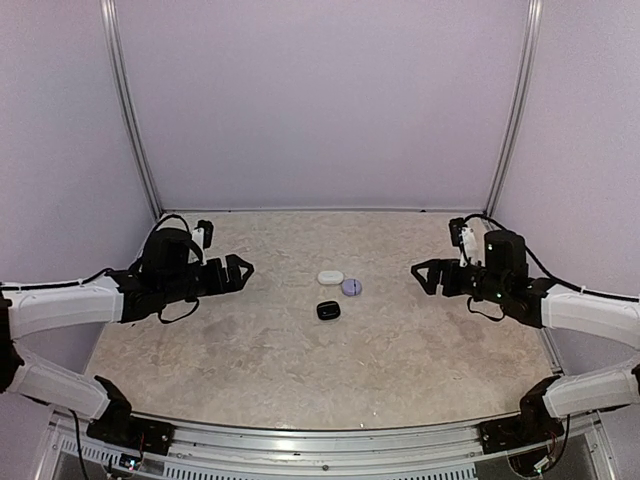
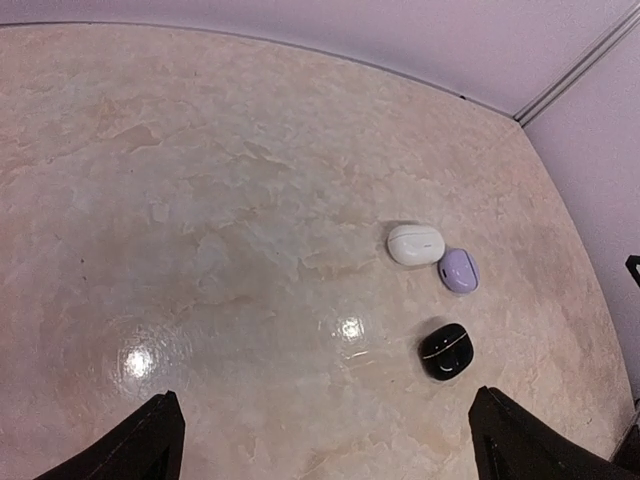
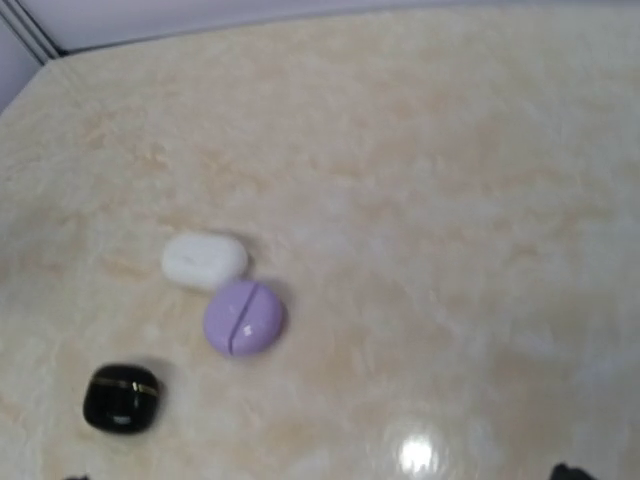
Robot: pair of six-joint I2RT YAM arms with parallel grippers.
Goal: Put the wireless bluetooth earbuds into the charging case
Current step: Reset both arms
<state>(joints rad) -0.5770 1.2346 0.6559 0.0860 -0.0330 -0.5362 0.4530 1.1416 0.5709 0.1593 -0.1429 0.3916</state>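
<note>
We judged insertion finished: cases (image 1: 330,277) shut; left gripper (image 1: 240,270) (9 o'clock) and right gripper (image 1: 422,275) (3 o'clock) gaped empty; next, retire.

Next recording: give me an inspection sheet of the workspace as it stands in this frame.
Surface: marbled beige tabletop, glare spots in the wrist views.
Job's things: white case, lavender case and black case, all shut, clustered mid-table; no loose earbuds seen.
Clutter: nothing seen.
Grippers: left gripper and right gripper both open, empty, well clear of the cases on either side.
Cables: black cable loops at the left wrist and the right wrist, off the table.
Surroundings: pale lavender walls, metal corner rails.
</note>
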